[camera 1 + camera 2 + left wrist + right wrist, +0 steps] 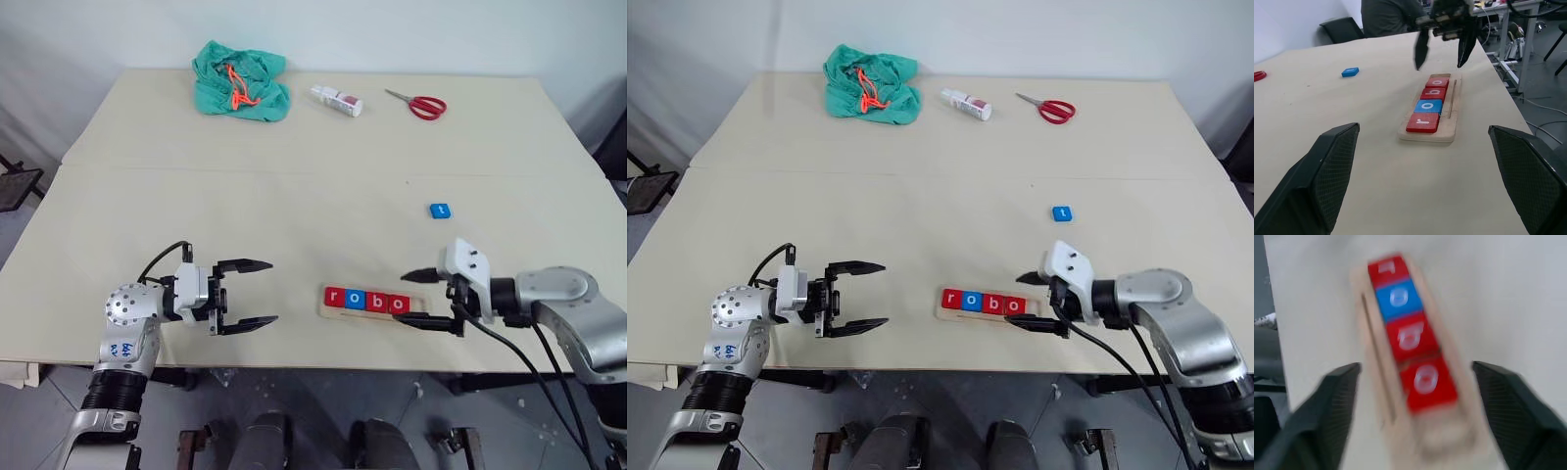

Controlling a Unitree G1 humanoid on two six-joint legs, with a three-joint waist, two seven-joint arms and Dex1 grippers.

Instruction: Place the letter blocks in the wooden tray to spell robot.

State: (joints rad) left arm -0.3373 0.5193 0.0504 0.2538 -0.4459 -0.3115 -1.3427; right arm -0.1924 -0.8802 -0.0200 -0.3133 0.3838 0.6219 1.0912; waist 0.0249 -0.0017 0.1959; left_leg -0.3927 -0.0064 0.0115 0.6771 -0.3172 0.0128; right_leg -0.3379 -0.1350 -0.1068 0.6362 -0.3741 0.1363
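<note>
Wooden tray (377, 314) holds "robo" blocks (365, 301); blue "t" block (439, 211) apart.

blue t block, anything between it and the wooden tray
Nothing: bare tabletop separates the blue t block from the wooden tray, clear in the left eye view.

- Three red letter blocks (334, 297)
- Two blue letter blocks (439, 211)
- One wooden tray (1453, 120)
- One pair of scissors (419, 104)
- One bottle (336, 100)
- One green cloth (240, 80)
</note>
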